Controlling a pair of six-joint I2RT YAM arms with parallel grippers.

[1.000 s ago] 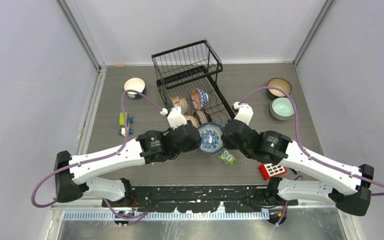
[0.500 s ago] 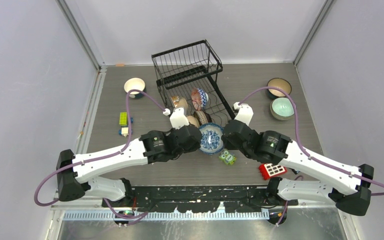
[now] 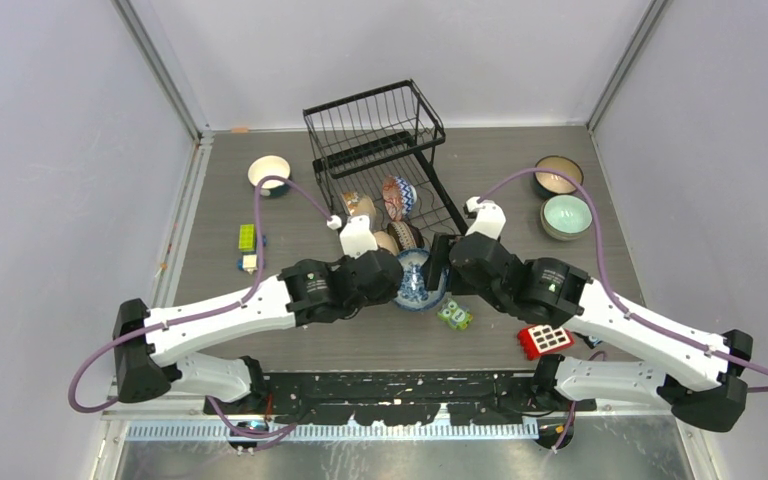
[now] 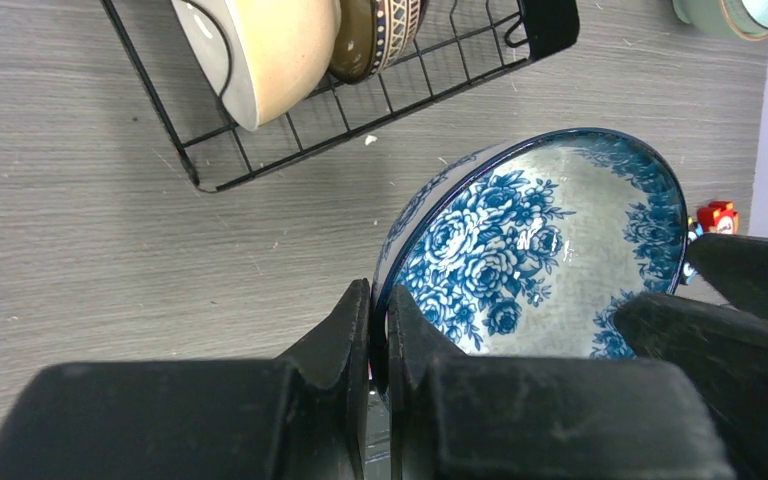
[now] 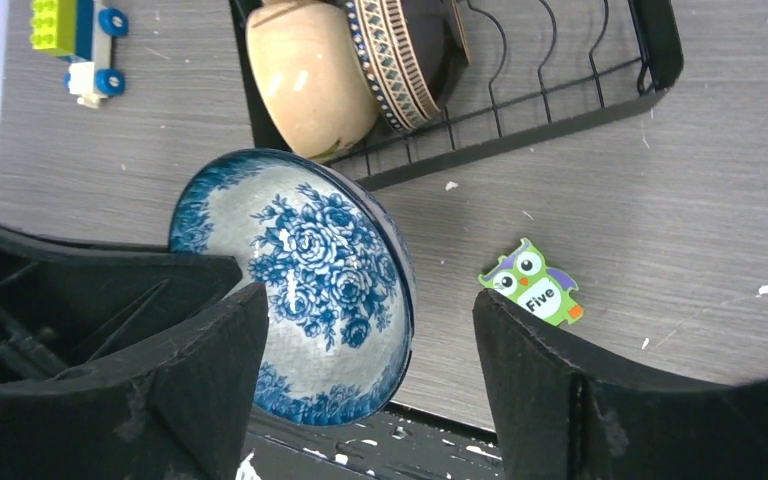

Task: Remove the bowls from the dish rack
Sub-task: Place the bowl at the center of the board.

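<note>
The left gripper is closed tight on the rim of the blue flowered bowl and holds it tilted over the table, just at the near side of the dish rack. The right gripper is wide open. The bowl stands between its fingers, and the right finger is apart from it. In the lower tray of the rack a cream bowl and a patterned bowl stand on edge. A green owl toy lies on the table near the held bowl.
</note>
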